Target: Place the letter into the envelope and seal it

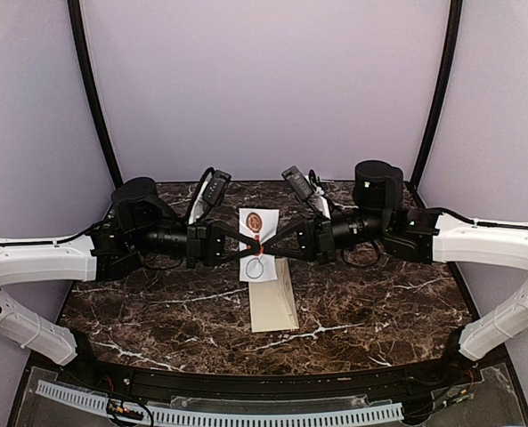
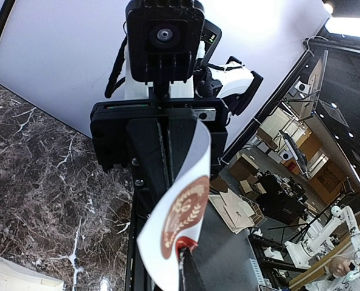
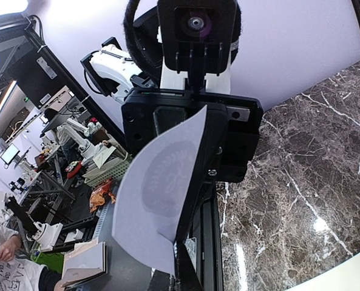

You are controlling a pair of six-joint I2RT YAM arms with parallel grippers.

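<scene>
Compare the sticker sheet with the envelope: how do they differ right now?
The sheet is white and bears a round red-brown seal; the envelope is plain cream. The sheet is pinched in the air between the left claw and right claw; the envelope lies on the table. The sheet curls; the envelope is flat. Both are rectangular paper.

End effectors (image 1: 257, 242) holding a sticker sheet (image 1: 256, 221) block tabletop (image 1: 379, 302) beyond envelope (image 1: 273, 307).
</scene>
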